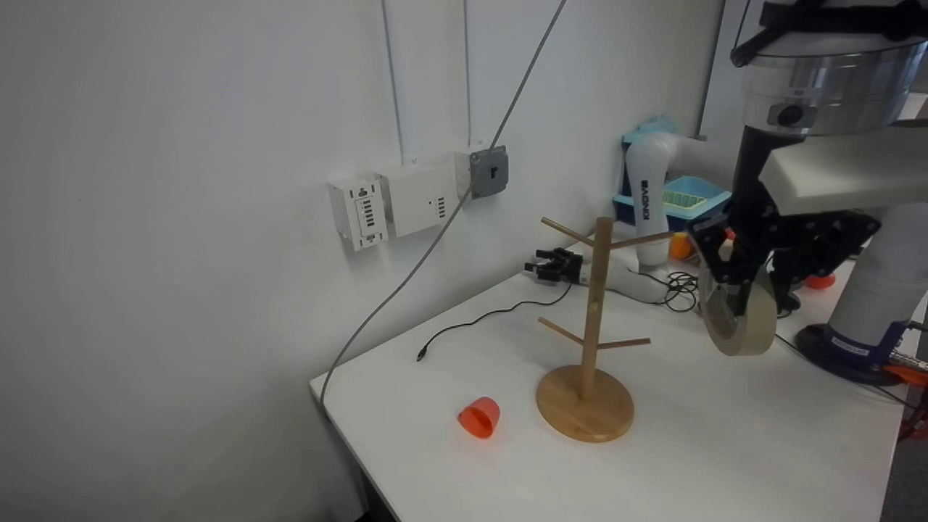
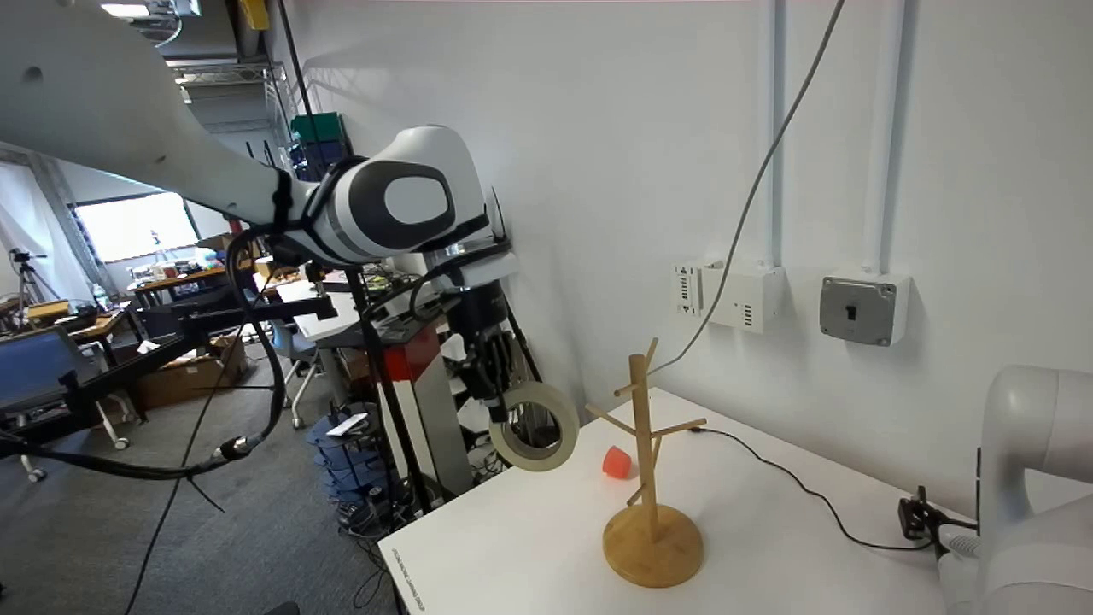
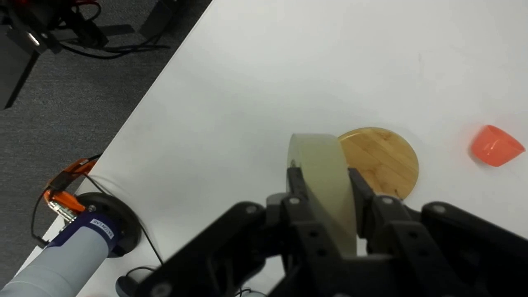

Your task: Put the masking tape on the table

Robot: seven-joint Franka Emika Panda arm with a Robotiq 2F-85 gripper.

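The masking tape (image 1: 761, 322), a cream-beige ring, stands on edge in the jaws of my gripper (image 1: 760, 301), above the white table (image 1: 725, 449). In an exterior view the tape (image 2: 538, 458) hangs face-on with its hole showing, and my gripper (image 2: 499, 413) holds its upper left rim. In the wrist view my gripper (image 3: 324, 175) has a finger on each side of the tape (image 3: 324, 159), one reaching over the hole side. The jaws hide the lower part of the ring there. The table (image 3: 231, 103) lies below, apart from the tape.
A wooden stand with pegs (image 1: 586, 406) rises from the table, close to the tape. Its round base (image 3: 381, 161) shows in the wrist view. An orange-red cup (image 1: 480, 418) lies beyond it. A white robot arm (image 2: 1042, 478), a cable (image 2: 794, 474) and a post (image 3: 82, 251) stand nearby.
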